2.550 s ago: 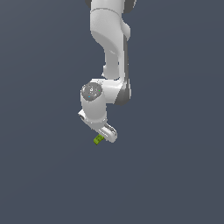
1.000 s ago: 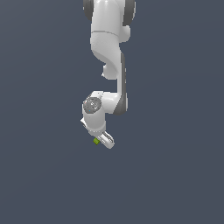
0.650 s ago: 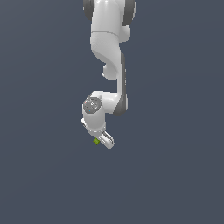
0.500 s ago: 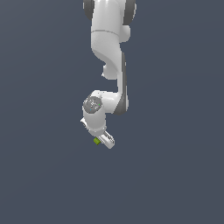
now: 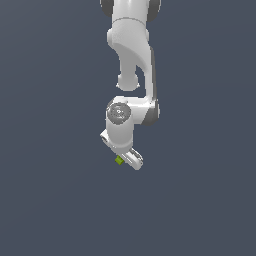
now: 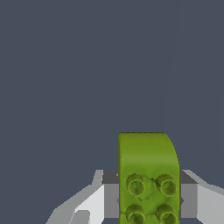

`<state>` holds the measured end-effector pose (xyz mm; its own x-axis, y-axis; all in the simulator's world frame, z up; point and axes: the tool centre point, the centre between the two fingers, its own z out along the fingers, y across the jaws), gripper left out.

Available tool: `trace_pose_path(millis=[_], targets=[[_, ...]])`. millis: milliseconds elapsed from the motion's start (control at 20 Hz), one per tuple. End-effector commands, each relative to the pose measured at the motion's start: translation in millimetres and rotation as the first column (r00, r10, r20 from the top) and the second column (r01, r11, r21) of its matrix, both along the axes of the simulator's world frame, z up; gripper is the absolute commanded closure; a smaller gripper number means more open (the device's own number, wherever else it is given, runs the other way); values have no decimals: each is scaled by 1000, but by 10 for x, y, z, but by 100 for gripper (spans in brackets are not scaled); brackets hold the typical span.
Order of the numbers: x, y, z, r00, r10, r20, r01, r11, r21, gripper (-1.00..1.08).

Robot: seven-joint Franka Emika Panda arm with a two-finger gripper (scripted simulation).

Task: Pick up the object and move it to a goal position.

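White Panda arm [image 5: 132, 60] hangs down from the top of the exterior view, wrist folded low over a plain dark grey ground. Gripper [image 5: 125, 159] at its lower end, tilted toward the exterior view's right. Green block [image 5: 119, 160] shows there only as a tiny speck at the gripper's edge — grip not readable from this view. Wrist view fills that in: the block [image 6: 148, 175] is a lime-green studded brick, four round studs visible, sitting between the grey fingers [image 6: 110, 194] — clamped on both sides.
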<state>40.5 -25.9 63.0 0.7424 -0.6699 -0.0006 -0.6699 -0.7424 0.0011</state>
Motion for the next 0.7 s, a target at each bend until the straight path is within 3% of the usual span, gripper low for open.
trace_pose_path(millis=[0, 350, 650], targets=[[74, 183, 197, 1000, 1, 1, -1, 1000, 0, 108], [284, 659, 713, 1000, 0, 1, 0, 1000, -1, 108], [394, 876, 946, 1000, 0, 1, 0, 1000, -1, 108]])
